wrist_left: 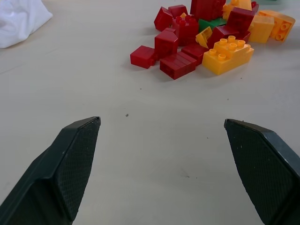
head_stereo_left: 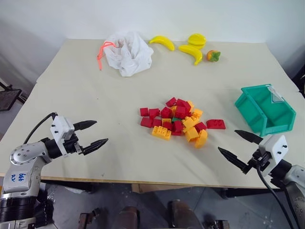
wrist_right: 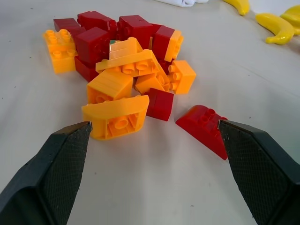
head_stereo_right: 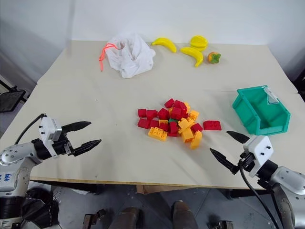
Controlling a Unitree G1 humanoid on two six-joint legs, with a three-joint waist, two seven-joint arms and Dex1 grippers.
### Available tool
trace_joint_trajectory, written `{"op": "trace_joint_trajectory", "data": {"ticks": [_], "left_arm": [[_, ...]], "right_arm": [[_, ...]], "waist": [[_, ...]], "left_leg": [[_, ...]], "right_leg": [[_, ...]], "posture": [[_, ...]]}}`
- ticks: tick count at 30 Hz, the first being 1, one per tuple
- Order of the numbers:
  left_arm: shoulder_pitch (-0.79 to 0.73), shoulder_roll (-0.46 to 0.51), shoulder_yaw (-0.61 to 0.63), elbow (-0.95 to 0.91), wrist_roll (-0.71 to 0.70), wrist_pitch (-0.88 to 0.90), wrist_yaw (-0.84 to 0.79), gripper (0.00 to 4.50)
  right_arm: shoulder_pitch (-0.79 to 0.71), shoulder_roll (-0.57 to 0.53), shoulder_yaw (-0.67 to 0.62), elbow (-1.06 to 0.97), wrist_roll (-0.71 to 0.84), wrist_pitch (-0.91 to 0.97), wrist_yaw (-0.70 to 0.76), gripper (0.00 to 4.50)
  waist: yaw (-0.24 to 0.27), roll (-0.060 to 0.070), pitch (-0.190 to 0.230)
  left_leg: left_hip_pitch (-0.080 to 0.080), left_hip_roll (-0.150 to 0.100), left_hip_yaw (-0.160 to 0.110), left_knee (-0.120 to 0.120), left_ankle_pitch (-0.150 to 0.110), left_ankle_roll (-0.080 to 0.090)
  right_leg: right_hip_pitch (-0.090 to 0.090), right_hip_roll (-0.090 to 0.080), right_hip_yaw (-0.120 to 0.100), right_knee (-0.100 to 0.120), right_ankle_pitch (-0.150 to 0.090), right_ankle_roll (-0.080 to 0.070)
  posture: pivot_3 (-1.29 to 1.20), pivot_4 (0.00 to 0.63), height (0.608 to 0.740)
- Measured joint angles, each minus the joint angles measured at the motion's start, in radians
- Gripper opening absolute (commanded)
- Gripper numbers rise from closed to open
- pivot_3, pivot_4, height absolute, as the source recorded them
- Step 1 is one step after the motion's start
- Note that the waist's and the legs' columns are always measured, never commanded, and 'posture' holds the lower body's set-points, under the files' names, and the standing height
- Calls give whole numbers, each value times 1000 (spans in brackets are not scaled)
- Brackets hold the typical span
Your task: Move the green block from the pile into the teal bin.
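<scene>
Green block buried in the pile, both grippers empty.

The green block [wrist_left: 212,23] shows only as a small sliver among red and yellow-orange bricks mid-pile [head_stereo_left: 177,119]. Teal bin [head_stereo_left: 263,109] carries a clear label, unreadable. Left gripper [head_stereo_left: 92,135] and right gripper [head_stereo_left: 240,147] spread wide.

A: What does the left hand [head_stereo_left: 90,134] look like?

B: Two black tapered fingers [wrist_left: 61,173] with finely textured inner pads, fixed to a white block. Behind it comes a silver-grey arm with round screw heads, blue handwritten marks and a thin black cable looping off.

A: And the right hand [head_stereo_left: 240,148]?

B: The same black pointed fingers [wrist_right: 51,173] and white block, with a thicker black cable hanging below.
</scene>
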Motion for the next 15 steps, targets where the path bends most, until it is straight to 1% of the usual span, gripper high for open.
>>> {"op": "trace_joint_trajectory", "data": {"ticks": [5, 6, 7, 8, 10, 13, 15], "left_arm": [[-2, -28, 0, 0, -23, 13, 0, 4484], [-2, -30, -1, -1, -30, 22, -5, 4500], [-2, -30, -2, -3, -35, 26, -13, 4500], [2, -28, -4, -12, -41, 28, -31, 4500], [7, -28, -27, -38, -53, 30, -62, 4500], [15, -36, -66, -71, -59, 46, -77, 4500], [12, -42, -76, -79, -62, 61, -73, 4500]], "right_arm": [[-10, 5, 2, 2, -4, 0, -3, 4500], [-20, 10, 6, 1, 5, 5, -4, 4110], [-32, 16, 11, -3, 14, 11, -3, 3922], [-45, 16, 30, -18, 25, 31, -3, 3590], [-82, 18, 86, -58, 34, 63, -6, 2941], [-165, 44, 167, -93, 30, 116, -49, 1931], [-216, 51, 234, -95, -3, 146, -73, 1318]], "waist": [[0, 0, 0], [0, 0, 0], [-2, 0, 0], [-4, 0, 0], [-6, 0, 0], [-4, 0, 0], [-2, 0, 0]], "left_leg": [[0, 0, 0, 0, 0, 0], [0, 0, 0, 0, 0, 0], [0, 0, 0, 0, 0, 0], [0, 0, 0, 0, 0, 0], [0, 1, 0, 0, 0, 0], [0, 1, 0, 1, 0, -1], [0, 0, 0, 1, 0, -1]], "right_leg": [[0, 0, 0, 0, 0, 0], [0, 0, 0, 0, 0, 0], [0, 0, 0, 1, 0, 0], [0, 0, 0, 1, 0, 0], [0, 0, 0, 1, 0, 0], [0, 0, 0, 1, 0, 0], [-1, 0, 0, 1, 0, 0]], "posture": [[0, 150, 740], [0, 150, 740], [0, 150, 740], [0, 150, 740], [0, 150, 740], [0, 150, 740], [0, 150, 740]]}}
